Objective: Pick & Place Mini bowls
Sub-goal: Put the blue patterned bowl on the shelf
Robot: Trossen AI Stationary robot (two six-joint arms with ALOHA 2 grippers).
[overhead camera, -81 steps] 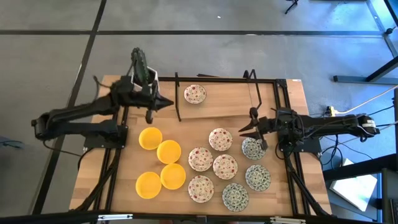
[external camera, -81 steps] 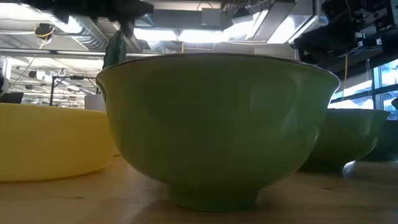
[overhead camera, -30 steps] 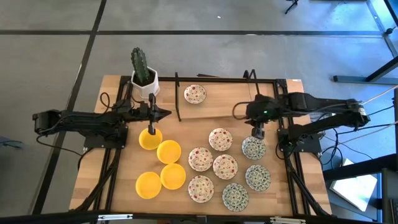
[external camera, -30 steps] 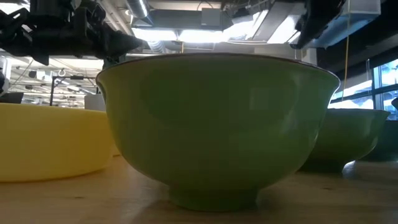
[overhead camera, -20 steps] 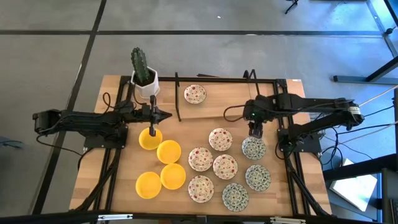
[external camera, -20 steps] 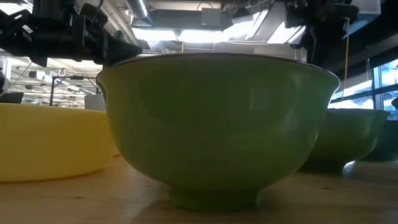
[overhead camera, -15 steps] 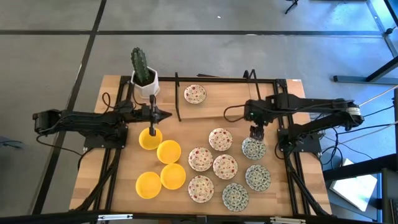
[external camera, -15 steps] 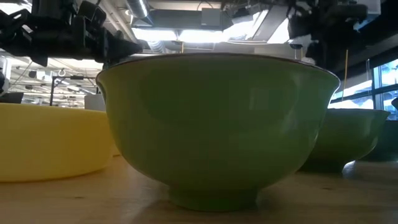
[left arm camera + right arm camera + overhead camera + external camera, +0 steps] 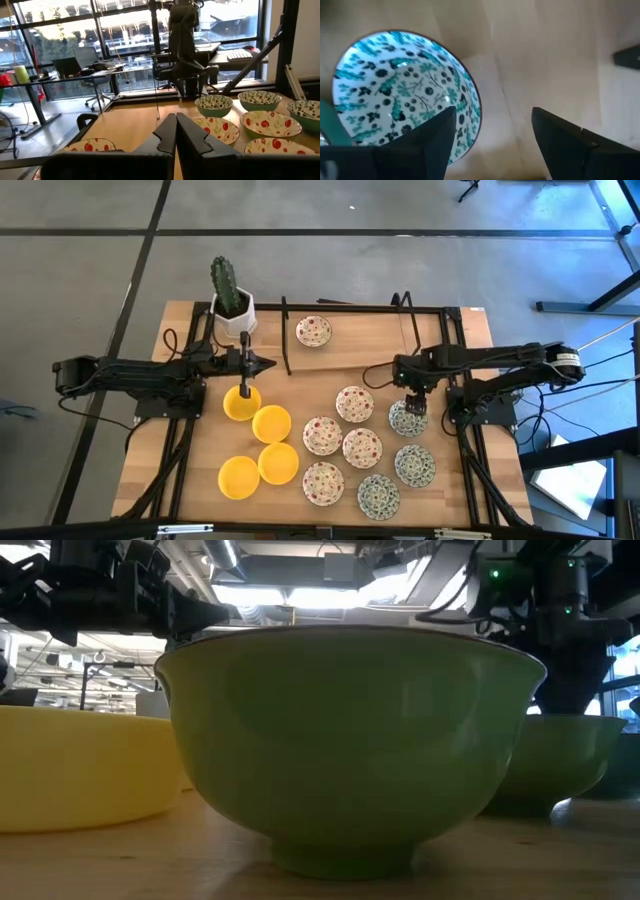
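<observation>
The left arm reaches in across the wooden tabletop [image 9: 340,375] from the left side, and the left end effector [image 9: 244,367] hovers just above the far edge of the nearest yellow bowl [image 9: 241,403], its two fingers [image 9: 170,132] pressed together with nothing between them. Just behind it, at the far left corner, stands the cactus [image 9: 227,285] in its white pot [image 9: 231,318].

Four yellow bowls sit in a loose cluster on the left half: that nearest one, a second [image 9: 271,423] touching it, a third [image 9: 278,463] and a fourth [image 9: 239,477] toward the near edge. A single red-speckled bowl [image 9: 313,331] sits alone at the far side, beside a thin black upright bar [image 9: 285,335].

In the middle lie four more red-speckled bowls, close together: one [image 9: 354,403] farthest back, two in a row [image 9: 322,435] [image 9: 362,447], and one [image 9: 323,483] nearer the front.

On the right are the green-patterned bowls: one [image 9: 407,418] farthest back, one [image 9: 414,465] behind the front one [image 9: 378,496]. The right end effector [image 9: 414,402] points down over the far rim of the rearmost green-patterned bowl, its fingers [image 9: 432,137] spread wide apart; the wrist view shows one finger over the bowl's inside edge and the other outside the rim over bare wood, gripping nothing.
</observation>
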